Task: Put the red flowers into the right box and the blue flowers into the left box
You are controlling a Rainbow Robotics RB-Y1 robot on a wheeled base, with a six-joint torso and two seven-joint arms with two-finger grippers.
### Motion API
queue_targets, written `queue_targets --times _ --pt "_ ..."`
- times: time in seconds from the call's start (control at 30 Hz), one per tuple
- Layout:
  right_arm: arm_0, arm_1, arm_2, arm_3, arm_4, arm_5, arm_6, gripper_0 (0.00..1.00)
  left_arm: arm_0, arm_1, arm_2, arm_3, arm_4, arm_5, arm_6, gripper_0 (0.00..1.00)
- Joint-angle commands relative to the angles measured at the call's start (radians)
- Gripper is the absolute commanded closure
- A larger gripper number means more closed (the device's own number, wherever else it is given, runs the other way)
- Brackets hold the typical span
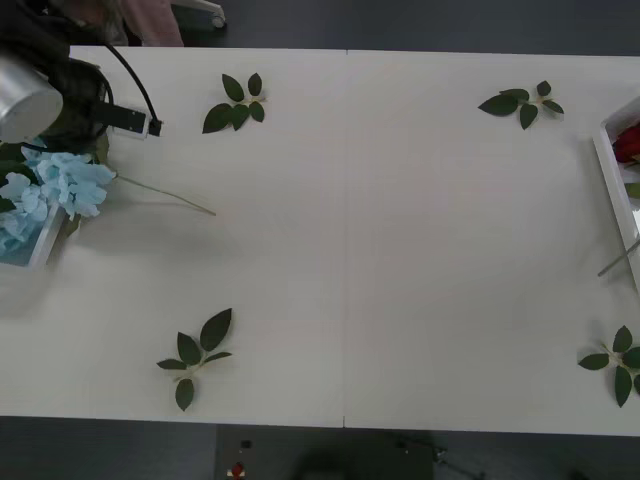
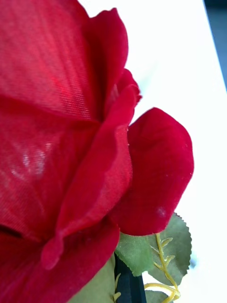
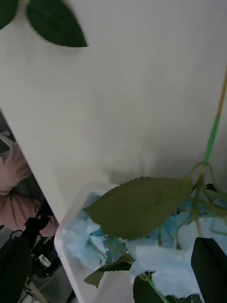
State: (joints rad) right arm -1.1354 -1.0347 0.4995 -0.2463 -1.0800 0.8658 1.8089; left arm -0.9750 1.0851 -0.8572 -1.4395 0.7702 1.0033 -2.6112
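The blue flowers lie heaped in the left box at the table's nine o'clock edge; pale petal clusters spill over the box's rim, and one thin stem reaches out across the table toward three o'clock. In the left wrist view the blooms and a broad green leaf rest over the whitish box wall. The left arm hangs above this box at about ten o'clock; its gripper is open.

Four loose leaf sprigs lie on the table: one at eleven o'clock, one at seven o'clock, one at one o'clock, one at four o'clock.

The right box sits at the three o'clock edge, with red flowers inside it. The right wrist view has a red bloom pressed close, green leaves beneath it; the right gripper is closed.

No readable writing or labels.
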Motion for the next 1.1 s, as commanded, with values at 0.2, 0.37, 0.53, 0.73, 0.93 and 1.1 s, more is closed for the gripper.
queue_targets --times 0.2,0.37,0.53,0.73,0.93,1.1 --pt "0.068 0.044 0.021 0.016 0.048 -0.255 -0.013 0.93 -0.057 -0.131 -0.192 0.194 -0.055 -0.069 -0.01 0.02" --pt "0.072 0.045 0.014 0.016 0.072 -0.284 -0.008 0.48 -0.059 -0.163 -0.204 0.266 -0.019 -0.066 0.002 0.02" --pt "0.074 0.044 -0.035 -0.025 0.083 -0.222 0.006 0.37 -0.064 -0.169 -0.204 0.335 0.018 -0.08 0.023 0.18" --pt "0.072 0.03 -0.154 -0.223 -0.009 0.053 0.009 0.32 -0.064 -0.197 -0.206 0.404 0.06 -0.088 0.029 1.0" --pt "0.088 0.032 -0.167 -0.524 -0.23 0.277 0.015 0.28 -0.064 -0.203 -0.206 0.409 0.06 -0.106 0.048 1.0" --pt "0.16 0.028 -0.16 -0.863 -0.42 0.335 0.024 0.26 -0.085 -0.179 -0.189 0.36 0.081 -0.132 0.06 1.0"
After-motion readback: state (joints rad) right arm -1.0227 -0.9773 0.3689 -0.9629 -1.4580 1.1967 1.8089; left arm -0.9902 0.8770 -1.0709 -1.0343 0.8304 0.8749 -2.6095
